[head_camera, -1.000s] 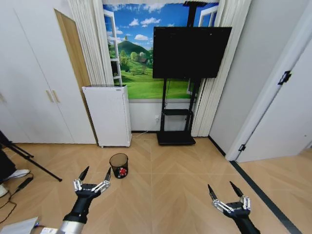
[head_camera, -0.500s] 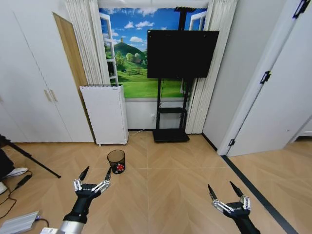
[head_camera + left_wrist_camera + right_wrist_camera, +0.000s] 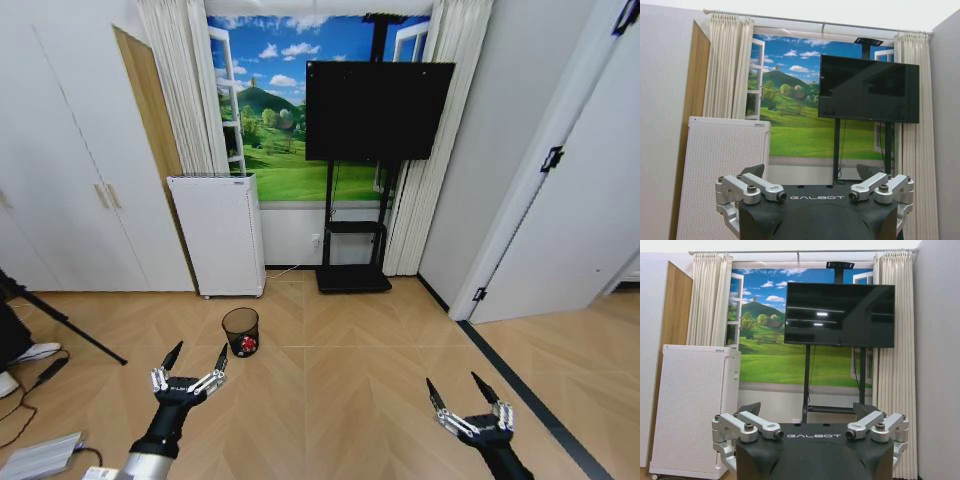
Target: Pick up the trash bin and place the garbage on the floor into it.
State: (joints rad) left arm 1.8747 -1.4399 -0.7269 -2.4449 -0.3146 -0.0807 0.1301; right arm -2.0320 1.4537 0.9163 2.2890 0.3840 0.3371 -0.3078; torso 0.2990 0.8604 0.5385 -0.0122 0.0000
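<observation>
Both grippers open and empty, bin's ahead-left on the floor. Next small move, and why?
Probably drive forward, slightly left: the small black wire-mesh trash bin stands on the parquet floor beyond the open left gripper; the right gripper hovers farther off.

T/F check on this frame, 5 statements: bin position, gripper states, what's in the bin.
1. The trash bin stands upright on the floor. True.
2. The left gripper holds the bin. False: it is open and apart from the bin.
3. The right gripper is open and empty. True.
4. The bin sits right of the TV stand. False: it is to its left, in front of the white appliance.
5. Something red shows through the bin's mesh. True.
</observation>
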